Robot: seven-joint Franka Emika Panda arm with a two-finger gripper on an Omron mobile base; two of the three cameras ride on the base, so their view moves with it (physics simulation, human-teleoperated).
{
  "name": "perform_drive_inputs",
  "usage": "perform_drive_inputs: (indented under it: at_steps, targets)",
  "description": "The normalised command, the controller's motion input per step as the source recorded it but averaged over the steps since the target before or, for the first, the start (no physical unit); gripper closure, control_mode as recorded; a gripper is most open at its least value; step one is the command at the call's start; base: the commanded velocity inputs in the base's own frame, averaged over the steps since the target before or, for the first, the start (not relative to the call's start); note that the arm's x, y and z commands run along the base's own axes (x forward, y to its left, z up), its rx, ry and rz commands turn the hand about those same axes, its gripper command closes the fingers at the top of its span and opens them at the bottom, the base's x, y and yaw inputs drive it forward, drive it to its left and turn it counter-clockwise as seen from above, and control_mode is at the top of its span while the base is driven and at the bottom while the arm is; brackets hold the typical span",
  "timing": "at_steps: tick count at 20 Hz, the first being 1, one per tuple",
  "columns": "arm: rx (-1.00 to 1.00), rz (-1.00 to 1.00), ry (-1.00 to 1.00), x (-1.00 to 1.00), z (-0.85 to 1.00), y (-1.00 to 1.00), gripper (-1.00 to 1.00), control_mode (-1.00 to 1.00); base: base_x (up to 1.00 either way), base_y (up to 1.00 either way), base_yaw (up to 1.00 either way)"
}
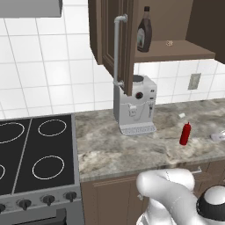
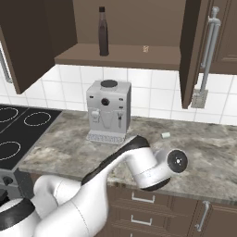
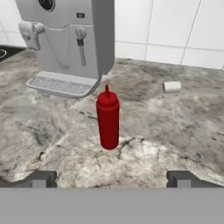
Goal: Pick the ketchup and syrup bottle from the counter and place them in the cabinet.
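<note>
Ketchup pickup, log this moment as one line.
syrup bottle: on cabinet shelf | ketchup: upright on counter | gripper: open, facing ketchup

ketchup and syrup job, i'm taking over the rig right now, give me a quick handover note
Pincer: open, holding nothing, low over the counter and aimed at the ketchup.
Ketchup: upright on the counter, right of the coffee machine, centred between the fingertips but not yet touched.
Syrup bottle: standing upright on the shelf of the open cabinet.
Done: the syrup is placed.
Left: close in on the ketchup, grip it, lift it clear of the coffee machine and set it on the cabinet shelf, probably beside the syrup.
</note>
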Motion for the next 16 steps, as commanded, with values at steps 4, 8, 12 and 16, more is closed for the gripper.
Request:
perform_drive_inputs:
  at_steps: [4,8,12,16]
  targets:
    - [0.27,0.06,0.00,-0.03,-0.07,-0.04,-1.00,-1.00,0.00,0.00,0.00]
    - [0.10,0.03,-0.01,-0.18,-0.15,0.00,-1.00,-1.00,0.00,0.00,0.00]
    - [0.11,0.05,-0.01,-0.28,-0.30,0.00,-1.00,-1.00,0.00,0.00,0.00]
    - [0.06,0.01,-0.05,-0.02,-0.15,0.02,-1.00,-1.00,0.00,0.00,0.00]
